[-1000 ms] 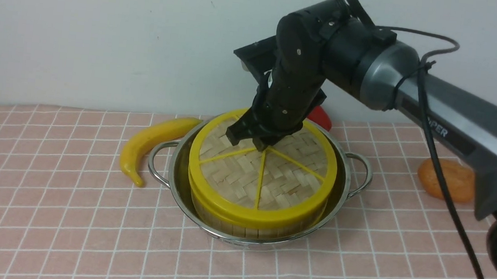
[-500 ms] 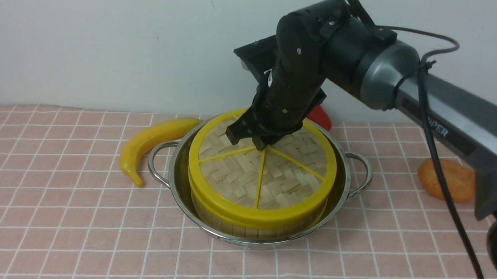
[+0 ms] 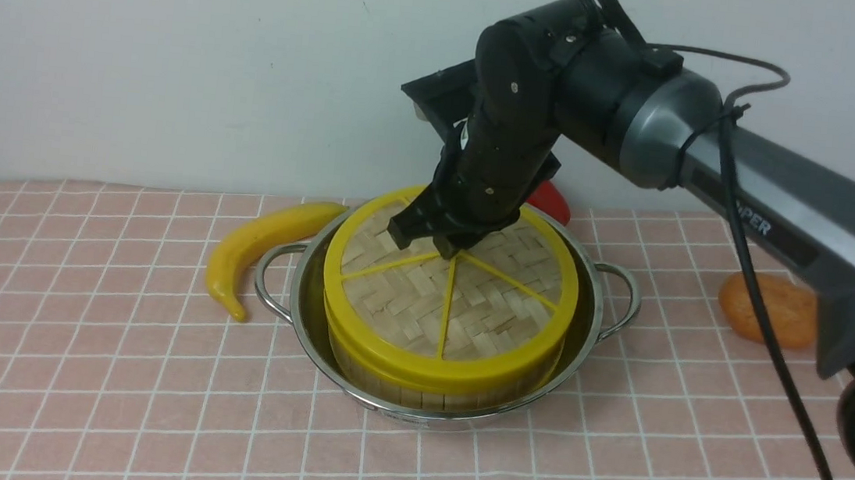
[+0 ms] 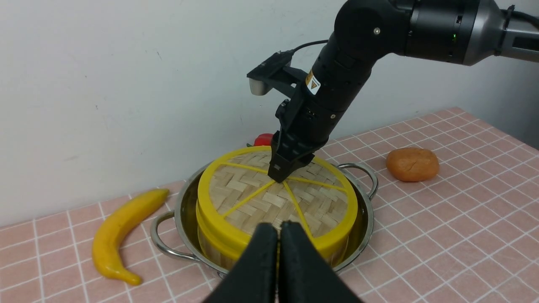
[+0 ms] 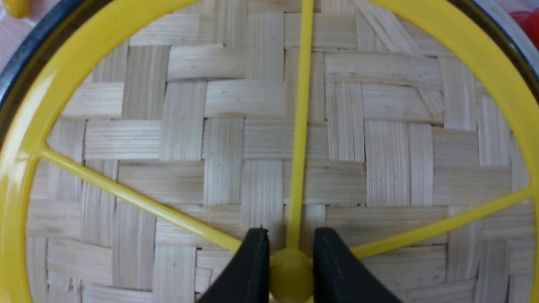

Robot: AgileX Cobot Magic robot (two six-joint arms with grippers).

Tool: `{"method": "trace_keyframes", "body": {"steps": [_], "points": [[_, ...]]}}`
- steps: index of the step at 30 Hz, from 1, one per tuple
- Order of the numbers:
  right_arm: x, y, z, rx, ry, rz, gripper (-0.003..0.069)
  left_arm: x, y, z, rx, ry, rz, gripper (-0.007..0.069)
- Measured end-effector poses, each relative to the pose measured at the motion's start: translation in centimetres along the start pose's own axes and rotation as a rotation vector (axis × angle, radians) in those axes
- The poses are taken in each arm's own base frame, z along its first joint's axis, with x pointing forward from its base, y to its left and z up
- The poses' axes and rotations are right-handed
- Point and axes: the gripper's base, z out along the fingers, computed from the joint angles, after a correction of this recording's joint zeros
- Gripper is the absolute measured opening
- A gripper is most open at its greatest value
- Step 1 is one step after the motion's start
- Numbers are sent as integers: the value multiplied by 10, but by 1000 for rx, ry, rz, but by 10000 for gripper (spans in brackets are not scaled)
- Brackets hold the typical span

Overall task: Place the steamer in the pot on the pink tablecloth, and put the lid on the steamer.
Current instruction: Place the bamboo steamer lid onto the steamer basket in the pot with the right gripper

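Note:
The steel pot (image 3: 303, 291) stands on the pink tablecloth (image 3: 148, 370). Inside it sits the steamer (image 3: 382, 383); only its bamboo wall shows under the lid (image 3: 468, 307). The woven, yellow-rimmed lid lies flat on top of the steamer. My right gripper (image 3: 444, 248) comes down from above and is shut on the lid's yellow hub (image 5: 290, 269), one finger on each side (image 5: 290, 232). My left gripper (image 4: 278, 225) is shut and empty, held back from the pot near the front left of the table.
A yellow banana (image 3: 262, 248) lies just left of the pot's handle. A red object (image 3: 553, 201) sits behind the pot by the wall. An orange lump (image 3: 770, 308) lies at the right. The right arm reaches across above the table's right side.
The lid and the right gripper have not moved. Nothing else has moved.

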Motion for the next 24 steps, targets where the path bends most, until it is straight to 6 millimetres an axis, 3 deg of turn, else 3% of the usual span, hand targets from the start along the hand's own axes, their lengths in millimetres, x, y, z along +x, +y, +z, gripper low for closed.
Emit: {"method": "trace_keyframes", "body": {"steps": [24], "points": [[0,1,6,-21,10,-31,148,0,0,0,-1,0,2,1]]}}
